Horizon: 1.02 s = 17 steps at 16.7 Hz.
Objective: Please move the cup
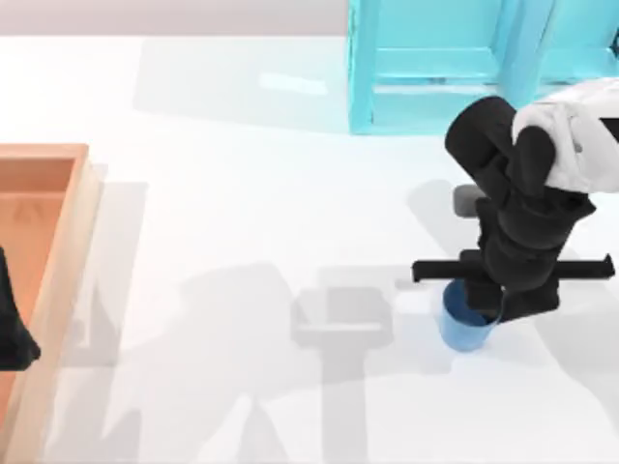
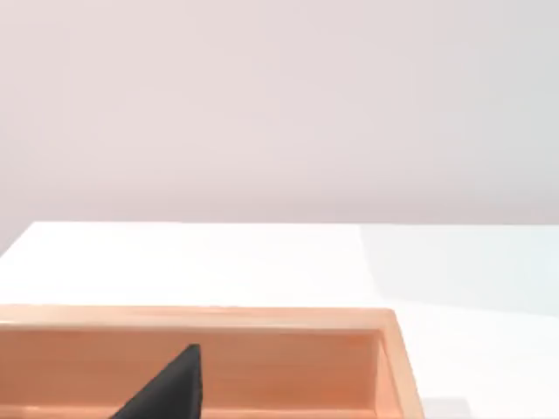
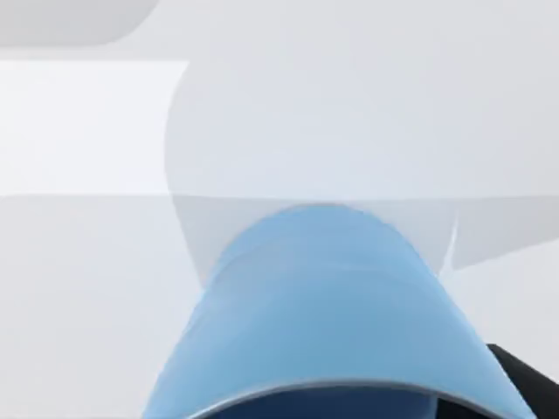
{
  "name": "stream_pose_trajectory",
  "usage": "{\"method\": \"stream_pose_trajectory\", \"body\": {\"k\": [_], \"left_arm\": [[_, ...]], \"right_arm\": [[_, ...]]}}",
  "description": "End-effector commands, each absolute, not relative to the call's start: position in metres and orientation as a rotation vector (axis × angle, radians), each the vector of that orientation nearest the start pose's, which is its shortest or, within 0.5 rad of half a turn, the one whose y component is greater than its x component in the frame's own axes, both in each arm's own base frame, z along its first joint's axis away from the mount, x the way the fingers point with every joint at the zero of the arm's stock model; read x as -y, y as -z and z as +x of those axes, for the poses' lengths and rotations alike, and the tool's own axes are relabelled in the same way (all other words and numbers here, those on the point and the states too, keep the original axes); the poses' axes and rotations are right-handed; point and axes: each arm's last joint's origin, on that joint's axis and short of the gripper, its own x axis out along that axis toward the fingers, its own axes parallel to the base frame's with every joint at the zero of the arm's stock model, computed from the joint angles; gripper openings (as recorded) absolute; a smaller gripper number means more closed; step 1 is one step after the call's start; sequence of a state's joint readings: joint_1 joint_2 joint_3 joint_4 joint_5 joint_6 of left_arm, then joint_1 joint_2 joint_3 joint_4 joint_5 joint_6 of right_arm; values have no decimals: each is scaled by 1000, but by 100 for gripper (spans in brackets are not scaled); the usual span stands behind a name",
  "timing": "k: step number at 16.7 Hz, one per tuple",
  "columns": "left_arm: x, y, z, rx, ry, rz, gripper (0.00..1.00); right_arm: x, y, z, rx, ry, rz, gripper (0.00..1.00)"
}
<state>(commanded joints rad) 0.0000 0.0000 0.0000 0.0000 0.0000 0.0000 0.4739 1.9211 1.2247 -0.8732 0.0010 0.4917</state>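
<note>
The small blue cup (image 1: 466, 329) stands on the white table at the right, below the turquoise shelf (image 1: 435, 68). My right gripper (image 1: 481, 302) comes down over its rim from above and is shut on the cup. In the right wrist view the cup (image 3: 332, 314) sits very close, its wall running away from the camera, and one dark fingertip (image 3: 524, 380) rests against its side. My left gripper (image 1: 12, 333) is parked at the far left over the wooden tray (image 1: 68, 251); its dark tip (image 2: 170, 388) shows in the left wrist view.
The turquoise shelf stands at the back right, just beyond my right arm. The wooden tray (image 2: 393, 349) lies along the table's left edge. White tabletop (image 1: 251, 242) stretches between the tray and the cup.
</note>
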Motion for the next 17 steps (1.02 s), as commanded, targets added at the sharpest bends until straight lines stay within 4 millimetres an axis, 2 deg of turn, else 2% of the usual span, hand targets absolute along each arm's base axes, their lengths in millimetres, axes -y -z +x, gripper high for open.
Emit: {"method": "stream_pose_trajectory", "body": {"k": [2, 4, 6, 8, 11, 13, 15, 17], "left_arm": [[1, -160, 106, 0, 0, 0, 100], [1, -160, 106, 0, 0, 0, 100], [1, -160, 106, 0, 0, 0, 100], [1, -160, 106, 0, 0, 0, 100], [1, -160, 106, 0, 0, 0, 100], [1, -160, 106, 0, 0, 0, 100], [1, -160, 106, 0, 0, 0, 100], [1, -160, 106, 0, 0, 0, 100]], "right_arm": [[-143, -141, 314, -1574, 10, 9, 0], [-115, -147, 326, -1581, 10, 7, 0], [-73, -154, 338, -1593, 9, 5, 0], [-21, -162, 344, -1606, 7, 7, 0], [58, -177, 336, -1614, 0, 13, 0], [101, -188, 323, -1608, -3, 16, 0], [129, -198, 310, -1593, -3, 17, 0], [143, -205, 302, -1579, -1, 16, 0]]}}
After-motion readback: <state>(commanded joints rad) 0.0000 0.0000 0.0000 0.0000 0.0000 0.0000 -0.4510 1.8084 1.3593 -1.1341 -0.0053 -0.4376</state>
